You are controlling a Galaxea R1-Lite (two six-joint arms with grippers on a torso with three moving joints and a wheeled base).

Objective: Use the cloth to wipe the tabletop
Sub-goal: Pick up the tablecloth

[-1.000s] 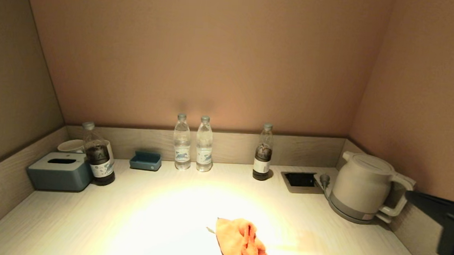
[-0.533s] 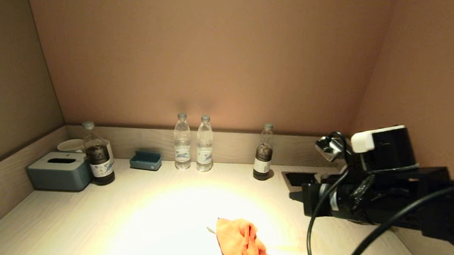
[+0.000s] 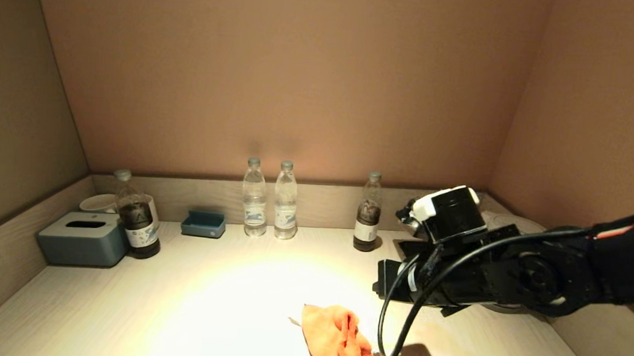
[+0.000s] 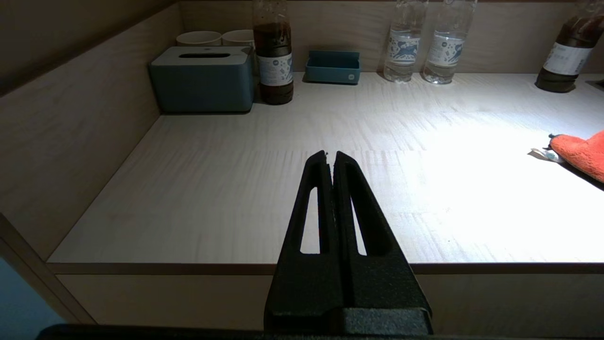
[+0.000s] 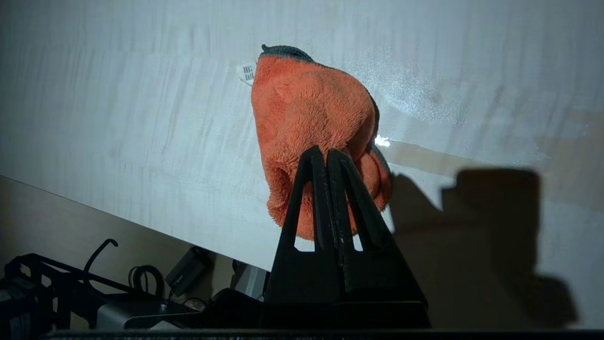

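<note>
The orange cloth (image 3: 337,341) lies bunched on the pale tabletop (image 3: 205,303) near its front edge, with a white tag at its far left corner. In the right wrist view my right gripper (image 5: 326,152) is shut and empty, its tips hanging over the cloth (image 5: 311,113) and apart from it. The right arm (image 3: 487,276) reaches in from the right, above the table. My left gripper (image 4: 330,153) is shut and empty, parked in front of the table's front edge on the left. From there the cloth (image 4: 583,151) shows far off to the right.
Along the back rim stand a grey-blue tissue box (image 3: 83,238), cups (image 3: 98,203), a dark bottle (image 3: 137,216), a blue tray (image 3: 203,224), two water bottles (image 3: 254,199) and another dark bottle (image 3: 367,214). The right arm hides most of the back right corner.
The right arm has swung in from the right edge, leftward over the table, and now covers the kettle. The cloth has not moved.
</note>
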